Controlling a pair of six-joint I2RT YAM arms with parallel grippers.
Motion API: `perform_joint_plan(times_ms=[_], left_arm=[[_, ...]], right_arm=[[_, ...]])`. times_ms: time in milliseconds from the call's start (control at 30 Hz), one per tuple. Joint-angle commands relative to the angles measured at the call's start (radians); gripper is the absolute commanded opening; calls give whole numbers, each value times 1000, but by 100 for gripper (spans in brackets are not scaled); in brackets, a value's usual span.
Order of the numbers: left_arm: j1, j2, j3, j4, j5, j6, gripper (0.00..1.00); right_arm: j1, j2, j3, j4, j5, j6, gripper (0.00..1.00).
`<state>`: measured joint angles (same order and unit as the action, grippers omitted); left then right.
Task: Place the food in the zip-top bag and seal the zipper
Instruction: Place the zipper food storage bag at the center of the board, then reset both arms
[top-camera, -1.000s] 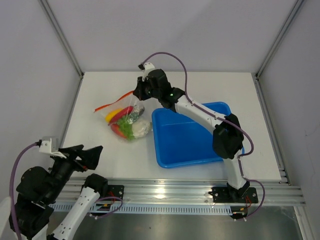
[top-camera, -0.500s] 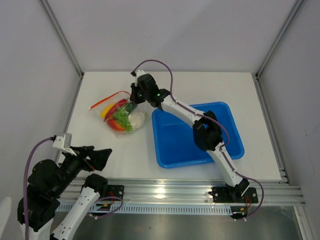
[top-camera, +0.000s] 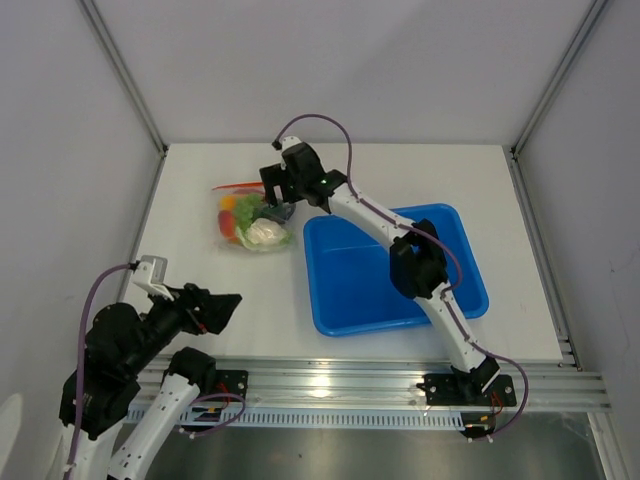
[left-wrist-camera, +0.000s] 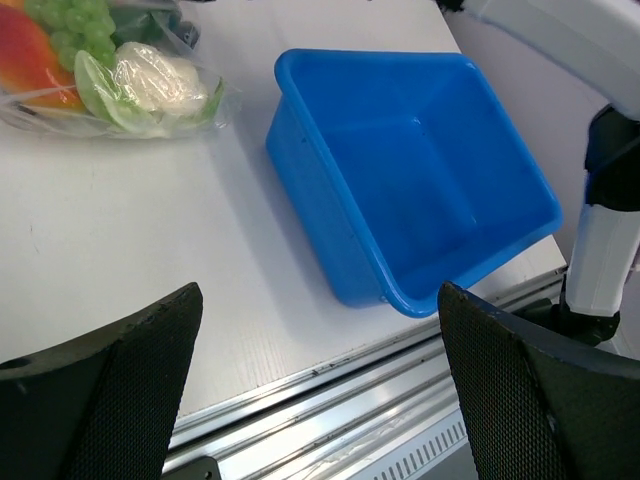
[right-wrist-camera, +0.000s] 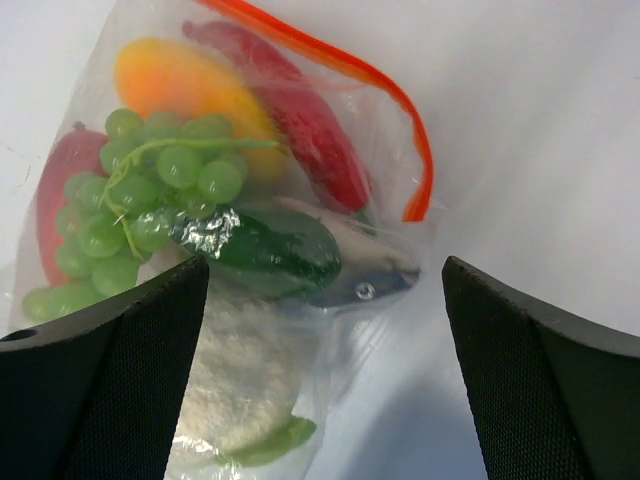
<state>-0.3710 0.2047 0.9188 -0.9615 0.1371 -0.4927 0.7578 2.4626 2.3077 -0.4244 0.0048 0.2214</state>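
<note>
The zip-top bag (top-camera: 248, 220) lies on the white table at the back left, left of the blue tray. Through its clear plastic I see the food: yellow squash (right-wrist-camera: 180, 80), red chili (right-wrist-camera: 305, 125), green grapes (right-wrist-camera: 150, 190), dark cucumber (right-wrist-camera: 262, 245), grey fish (right-wrist-camera: 365, 285), white cauliflower (right-wrist-camera: 240, 375) and red tomato (right-wrist-camera: 55, 190). The orange-red zipper (right-wrist-camera: 345, 68) curves along the bag's far edge. My right gripper (right-wrist-camera: 320, 385) hovers open just above the bag's far right end, holding nothing. My left gripper (left-wrist-camera: 320, 390) is open and empty over the table's front edge.
The blue tray (top-camera: 455, 290) sits right of the bag and holds nothing visible; in the left wrist view the tray (left-wrist-camera: 330, 200) is ahead to the right. The right arm reaches across the tray's back left corner. A metal rail (top-camera: 350, 375) runs along the front.
The right gripper has opened and let go of the bag, which now rests flat a little further right. The left arm has come down and shifted right.
</note>
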Motion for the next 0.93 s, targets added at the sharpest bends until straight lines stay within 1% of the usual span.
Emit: perform_joint_plan(times_ms=[0,67,133,167,200,300,333,400,433,467,500,533,567,600,633,667,700,767,800,833,900], left_arm=[[-3,6,-29,72,29,-35,99],[-3,5,-63,98,38,-47,99],[-3,4,-93,118,42,-58,100],[-3,5,-106,141,45,-61,99],[-3,5,-112,154,45,-70,99],[-3,15,-147,202,41,-81,100],[-3,19,-156,214,39,-84,100],[-3,45,-161,240,19,-89,100],[-3,53,-166,247,13,-89,99],[-3,64,-172,263,7,-89,99],[-3,84,-175,274,1,-89,99],[-3,96,-178,283,-4,-89,99],[-3,107,-182,294,-2,-90,99],[-3,126,-198,322,-4,-99,99],[-3,134,-205,334,-4,-106,99],[-3,145,-213,351,-5,-112,99],[-3,153,-230,369,-5,-119,100],[-3,173,-261,429,1,-145,99],[-3,176,-293,458,7,-158,99],[-3,177,-328,530,30,-177,100],[-3,173,-385,613,65,-204,100]], right_arm=[[20,-186,-25,-25,139,-72,99],[29,-290,-77,-37,171,-82,99],[46,-373,-183,-37,216,-86,99],[52,-455,-221,-43,231,-85,99],[66,-499,-300,-50,248,-85,99],[81,-669,-440,-68,287,-56,100],[81,-753,-540,-86,300,-38,99],[84,-836,-649,-105,314,-4,99],[90,-881,-768,-115,328,33,99],[97,-978,-830,-114,354,48,99],[101,-1029,-896,-111,363,62,99],[112,-1085,-1024,-93,368,87,99],[115,-1140,-1085,-88,365,105,99],[117,-1253,-1138,-86,362,128,99],[120,-1312,-1189,-88,360,150,99],[123,-1370,-1284,-91,363,194,99],[123,-1489,-1327,-100,371,216,99],[126,-1614,-1405,-125,373,266,99],[127,-1677,-1480,-128,370,277,99],[129,-1812,-1519,-122,360,283,99],[129,-1947,-1606,-114,345,294,100]])
